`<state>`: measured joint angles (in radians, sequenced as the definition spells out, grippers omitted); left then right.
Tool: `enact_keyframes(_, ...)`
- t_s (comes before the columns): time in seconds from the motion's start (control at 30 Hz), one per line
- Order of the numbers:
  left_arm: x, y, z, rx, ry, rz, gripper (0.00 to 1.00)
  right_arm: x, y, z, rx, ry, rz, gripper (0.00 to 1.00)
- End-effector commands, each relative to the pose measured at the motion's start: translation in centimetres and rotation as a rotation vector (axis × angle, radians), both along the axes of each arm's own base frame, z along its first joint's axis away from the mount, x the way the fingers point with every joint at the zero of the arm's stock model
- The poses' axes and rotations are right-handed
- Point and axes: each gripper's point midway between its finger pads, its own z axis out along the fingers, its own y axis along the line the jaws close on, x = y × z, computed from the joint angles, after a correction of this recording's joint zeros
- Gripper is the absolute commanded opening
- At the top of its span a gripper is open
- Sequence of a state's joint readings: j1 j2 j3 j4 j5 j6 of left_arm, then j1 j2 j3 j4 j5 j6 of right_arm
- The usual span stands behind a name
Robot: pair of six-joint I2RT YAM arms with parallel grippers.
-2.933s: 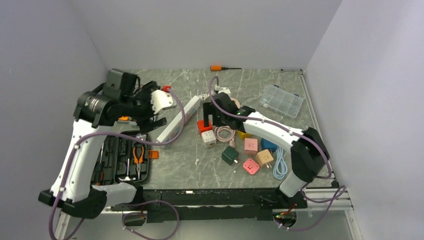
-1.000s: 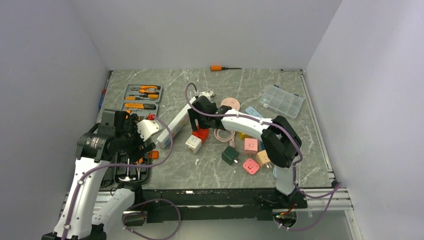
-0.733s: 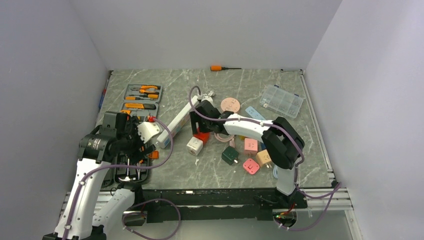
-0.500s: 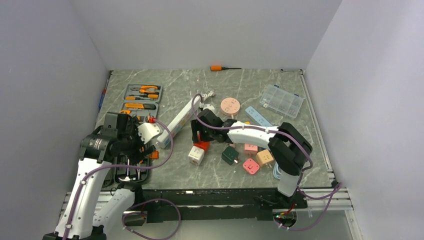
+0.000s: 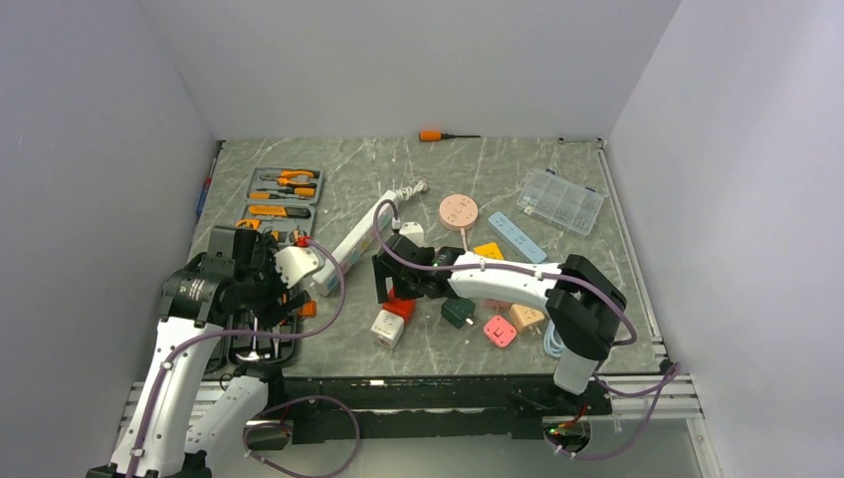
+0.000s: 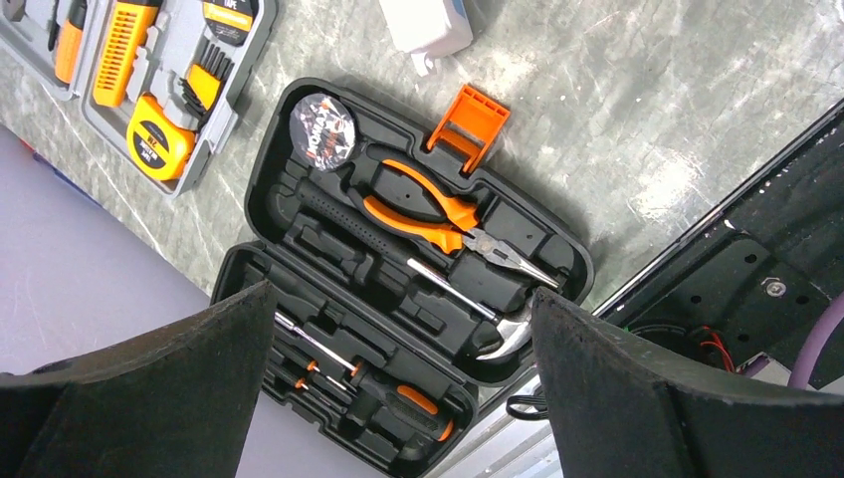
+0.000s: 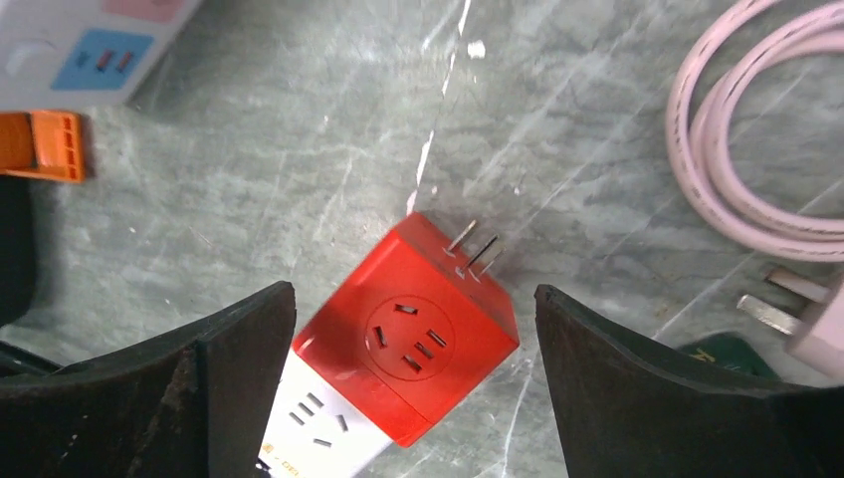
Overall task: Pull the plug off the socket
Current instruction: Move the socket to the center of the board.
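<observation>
The long white socket strip (image 5: pixel 353 242) lies slantwise left of centre. Its blue-marked end shows in the right wrist view (image 7: pixel 90 45), and a white end shows in the left wrist view (image 6: pixel 423 22). A red cube plug (image 7: pixel 408 339) with bare prongs lies on the table off the strip, joined to a white cube (image 7: pixel 309 428). In the top view the red cube (image 5: pixel 400 305) sits right of the strip's near end. My right gripper (image 7: pixel 415 294) is open, its fingers on either side of the red cube without touching it. My left gripper (image 6: pixel 398 299) is open and empty over a black tool case (image 6: pixel 328 249).
An orange latch (image 6: pixel 468 124) lies by the case, with a grey tool tray (image 5: pixel 281 194) behind it. A pink cable (image 7: pixel 756 149), a pink disc (image 5: pixel 459 210), a light-blue strip (image 5: pixel 518 236), coloured adapters (image 5: pixel 500 331) and a clear box (image 5: pixel 562 199) lie to the right. An orange screwdriver (image 5: pixel 438 135) lies at the back.
My right gripper has moved toward the near left, and the red and white cubes have moved with it. My left arm has drawn back from above the grey tool tray to the near left.
</observation>
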<state>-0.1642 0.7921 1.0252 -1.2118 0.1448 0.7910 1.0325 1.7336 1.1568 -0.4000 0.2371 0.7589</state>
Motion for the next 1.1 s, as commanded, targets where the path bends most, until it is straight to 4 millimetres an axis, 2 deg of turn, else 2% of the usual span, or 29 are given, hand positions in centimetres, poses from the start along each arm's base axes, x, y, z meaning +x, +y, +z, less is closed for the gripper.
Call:
enact_keyframes(0.0,0.8,-0.5,2.0,-0.04,-0.078,0.003,0.99,1.9,-0.2,3.6,-0.022,-0.077,-0.016,0.91)
enact_keyframes(0.17,0.4,-0.5,1.2,-0.042,-0.052,0.009,0.99,1.6,-1.7,3.8,-0.036,-0.071,-0.008,0.94)
enact_keyframes(0.27,0.1,-0.6,0.5,-0.051,-0.044,0.015,0.99,1.3,-2.3,3.7,-0.054,-0.041,0.005,0.91)
enact_keyframes(0.47,-0.6,-0.5,-0.2,-0.054,-0.024,0.025,0.99,0.8,-4.6,3.5,-0.109,-0.058,-0.015,0.75)
enact_keyframes(0.57,-0.8,-0.3,-0.2,-0.05,-0.028,0.029,0.99,-0.3,-5.2,2.9,-0.114,-0.047,-0.005,0.66)
enact_keyframes(0.73,-1.4,-0.4,-0.3,-0.054,-0.025,0.023,0.99,-2.2,-5.2,2.1,-0.14,-0.029,0.009,0.63)
enact_keyframes(0.93,-2.0,0.1,-0.6,-0.029,-0.011,0.023,0.99,-4.2,-3.9,2.4,-0.118,0.001,-0.001,0.65)
enact_keyframes(1.07,-2.4,0.2,-0.7,-0.024,-0.007,0.014,0.99,-5.1,-4.0,2.7,-0.132,-0.002,-0.015,0.65)
